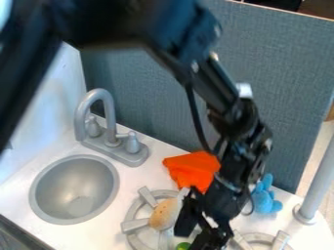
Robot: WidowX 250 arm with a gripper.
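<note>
Fingers [186,219] appear parted and released, beside the tan food [162,215] on the burner [134,225]. In my judgement, a sound grasp requires centring over the food, lowering squarely, closing gently and avoiding the green item [183,246].

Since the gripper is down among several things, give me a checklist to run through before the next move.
1. Tan oval item on the left burner: ok, it lies there.
2. Gripper beside the tan oval item: ok, on its right in the view.
3. Contact between those two: cannot tell from this angle.
4. Green item in full sight: not ok, only partly seen at the bottom edge.
5. Orange cloth clear of the left burner: cannot tell, they meet in the view.
</note>
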